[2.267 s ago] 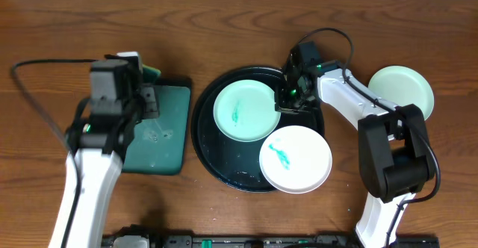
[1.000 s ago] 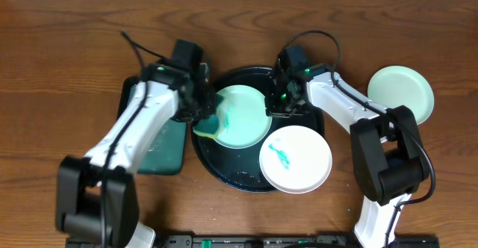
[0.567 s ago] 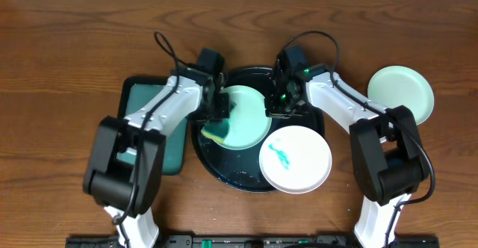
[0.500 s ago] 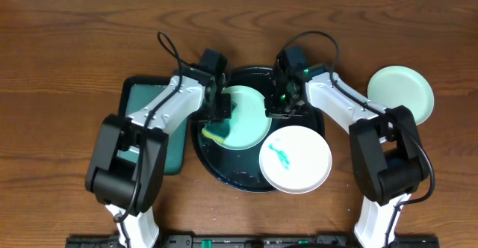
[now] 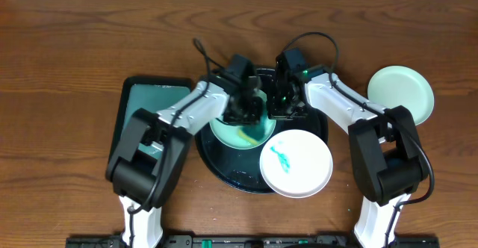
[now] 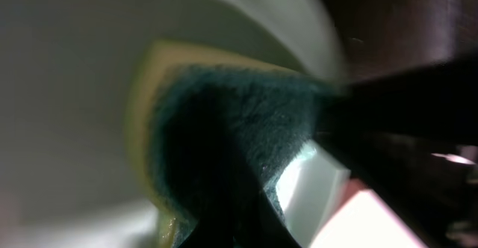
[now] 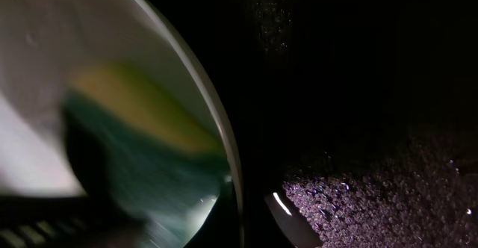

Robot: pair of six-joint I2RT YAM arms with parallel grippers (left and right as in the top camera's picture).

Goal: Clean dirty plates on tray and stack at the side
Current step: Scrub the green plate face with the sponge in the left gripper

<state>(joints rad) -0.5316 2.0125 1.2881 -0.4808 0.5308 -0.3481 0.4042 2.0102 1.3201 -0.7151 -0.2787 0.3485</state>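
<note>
A pale mint-green plate [image 5: 226, 132] lies in the round black tray [image 5: 224, 172]. My left gripper [image 5: 246, 112] is over this plate, shut on a yellow and green sponge [image 5: 251, 134] pressed against it. In the left wrist view the sponge [image 6: 246, 121] fills the jaws [image 6: 224, 222] against the plate [image 6: 67, 91]. My right gripper [image 5: 284, 104] is shut on the plate's right rim [image 7: 224, 140], with its fingers [image 7: 250, 203] on either side. A white plate [image 5: 296, 163] with a teal-blue smear overlaps the tray's lower right rim. A second mint plate [image 5: 401, 91] lies on the table at the far right.
A dark green rectangular tray [image 5: 149, 121] lies left of the black tray, partly under my left arm. The black tray's floor [image 7: 358, 69] is wet with droplets. Both arms meet over the black tray. The wooden table extends behind and to the left.
My left gripper came from the green tray with the sponge and swept rightward across the mint plate. The plate's teal smear no longer shows. My right gripper stayed at the rim.
</note>
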